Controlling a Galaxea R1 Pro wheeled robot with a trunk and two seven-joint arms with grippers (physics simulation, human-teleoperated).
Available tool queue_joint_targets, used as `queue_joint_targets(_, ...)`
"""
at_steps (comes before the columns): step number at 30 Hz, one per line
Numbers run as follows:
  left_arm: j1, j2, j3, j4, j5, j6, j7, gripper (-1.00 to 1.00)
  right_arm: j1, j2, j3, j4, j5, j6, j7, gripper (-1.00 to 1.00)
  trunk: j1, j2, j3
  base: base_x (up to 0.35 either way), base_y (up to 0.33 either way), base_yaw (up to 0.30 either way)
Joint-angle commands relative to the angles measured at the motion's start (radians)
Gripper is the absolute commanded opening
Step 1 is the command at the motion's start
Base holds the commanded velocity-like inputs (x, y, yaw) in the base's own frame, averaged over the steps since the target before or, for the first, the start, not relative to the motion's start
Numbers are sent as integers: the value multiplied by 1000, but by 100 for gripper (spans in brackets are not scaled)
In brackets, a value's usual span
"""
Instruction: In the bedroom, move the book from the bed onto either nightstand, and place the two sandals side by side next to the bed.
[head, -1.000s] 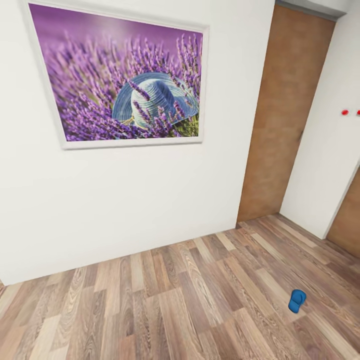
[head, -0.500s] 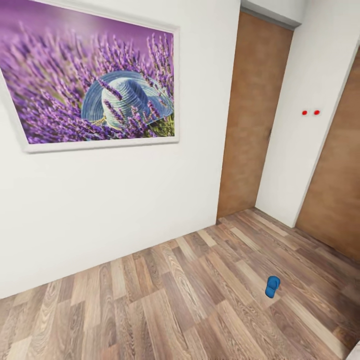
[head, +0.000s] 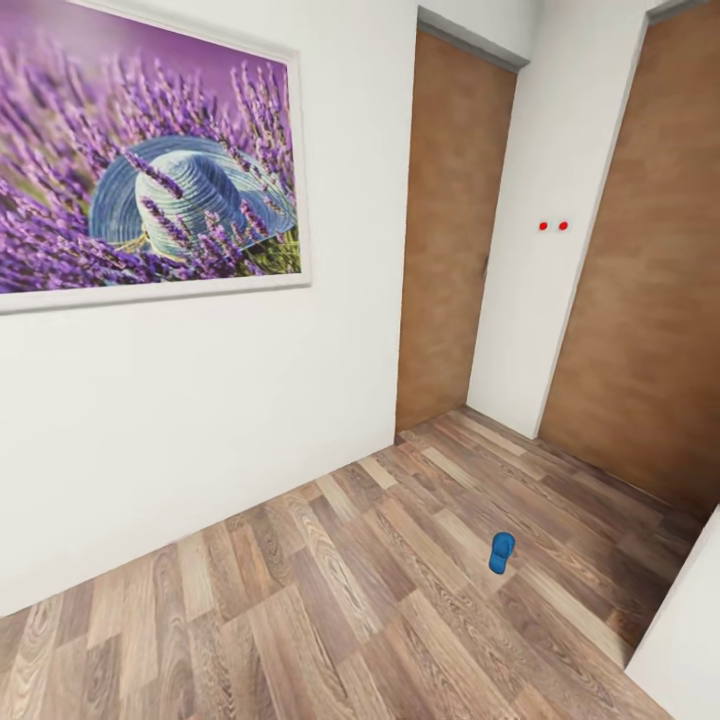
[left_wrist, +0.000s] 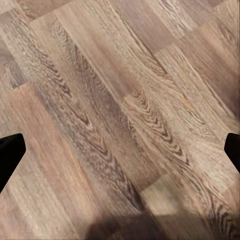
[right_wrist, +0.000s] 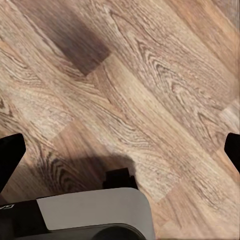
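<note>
From the head view I see one blue sandal (head: 502, 552) lying on the wood floor (head: 330, 600), out in front of the brown door (head: 455, 240). My left wrist view has the left gripper (left_wrist: 120, 150) spread wide over bare planks. My right wrist view has the right gripper (right_wrist: 120, 152) spread wide too, above the floor.

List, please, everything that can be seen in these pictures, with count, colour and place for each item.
Sandal: one, bright blue, lying on the floor, towards the two doors.
Framed picture: one, purple lavender with a pale blue hat, white frame, on the white wall.
Doors: two, brown wood, one either side of a white wall section at the room's corner.
Red dots: two, small, on that white wall section between the doors.
Floor: one, brown wood planks, across all three views.
Left end effector: one, black fingertips at the wrist view's edges, wide apart over bare floor.
Right end effector: one, black fingertips wide apart over the floor, with a grey part of the robot below.
</note>
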Motion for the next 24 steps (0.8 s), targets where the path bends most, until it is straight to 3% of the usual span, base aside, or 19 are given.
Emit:
queue_joint_targets(1,0,0,0,0,0,-3,-1,100,0,0,-1,-1,-1,-2,-1,100,0,0,-1,0,0,-284)
queue_joint_targets(11,0,0,0,0,0,-3,-1,100,0,1,-1,-1,-1,-2,-1,100,0,0,-1,0,0,-241)
queue_joint_targets(24,0,0,0,0,0,-3,-1,100,0,0,-1,4,0,-2,-1,100,0,0,-1,0,0,-25)
